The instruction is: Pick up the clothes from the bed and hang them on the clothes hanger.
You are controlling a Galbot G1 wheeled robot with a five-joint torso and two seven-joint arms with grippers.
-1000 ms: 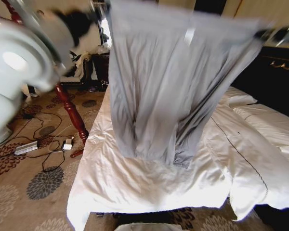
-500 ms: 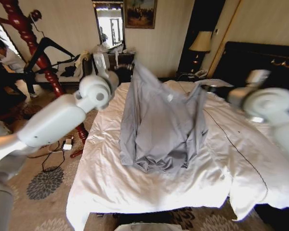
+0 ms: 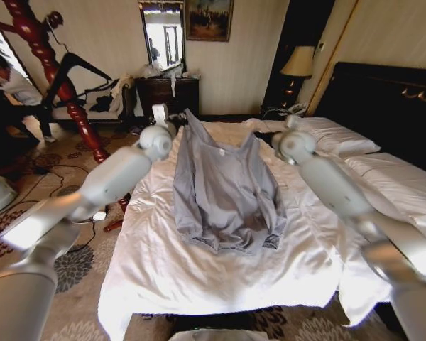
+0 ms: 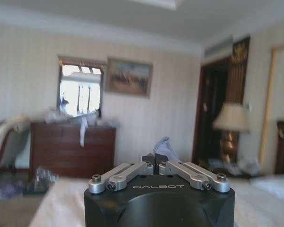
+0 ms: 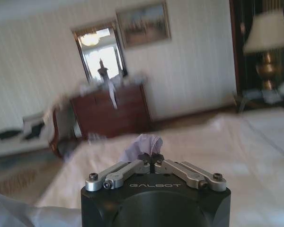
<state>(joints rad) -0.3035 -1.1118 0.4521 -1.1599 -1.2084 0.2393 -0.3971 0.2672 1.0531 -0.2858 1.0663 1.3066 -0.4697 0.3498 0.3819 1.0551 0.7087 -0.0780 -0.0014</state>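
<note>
Head view: grey-blue jacket (image 3: pixel 224 192) hangs from both grippers over bed (image 3: pixel 199 273).

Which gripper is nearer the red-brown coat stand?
Left. The left gripper pinches the jacket on the side toward the coat stand; the right gripper pinches it farther away, toward the headboard.

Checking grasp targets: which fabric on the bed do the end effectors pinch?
The grey-blue jacket, pinched at its top corners; the white duvet beneath lies ungripped.
</note>
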